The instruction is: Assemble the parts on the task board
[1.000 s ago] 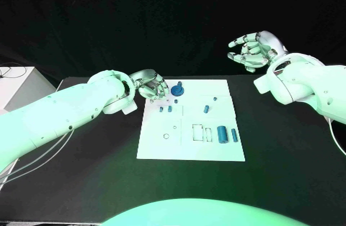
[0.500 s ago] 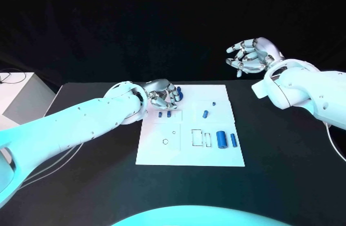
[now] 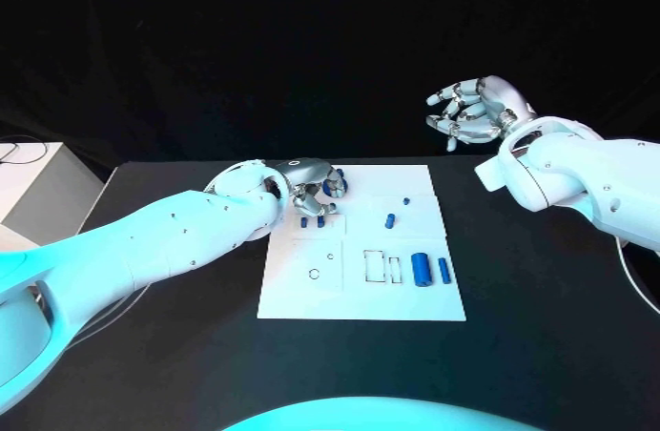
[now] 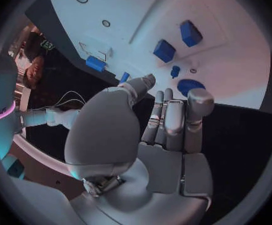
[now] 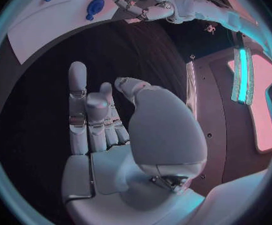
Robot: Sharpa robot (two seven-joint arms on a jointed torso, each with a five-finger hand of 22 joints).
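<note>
The white task board (image 3: 317,297) lies in the middle of the black table. Small blue parts sit on it: two short ones (image 3: 312,222) near the left, one (image 3: 391,220) mid-board, a tiny one (image 3: 406,201), and two long ones (image 3: 432,270) at the right. My left hand (image 3: 314,185) hovers over the board's far left corner with nothing in it. In the left wrist view its fingertips (image 4: 198,97) reach the edge of a round blue part (image 4: 190,86), beside a small blue peg (image 4: 175,71). My right hand (image 3: 467,112) is raised off the board's far right, fingers loosely curled, holding nothing.
A white box (image 3: 34,188) stands off the table's left edge. Outlined slots (image 3: 382,264) and a small hole (image 3: 315,274) mark the board's near half. Bare black table (image 3: 550,297) surrounds the board.
My left hand has moved right and down over the board's far left corner, now covering most of the round blue part. The right hand stays raised.
</note>
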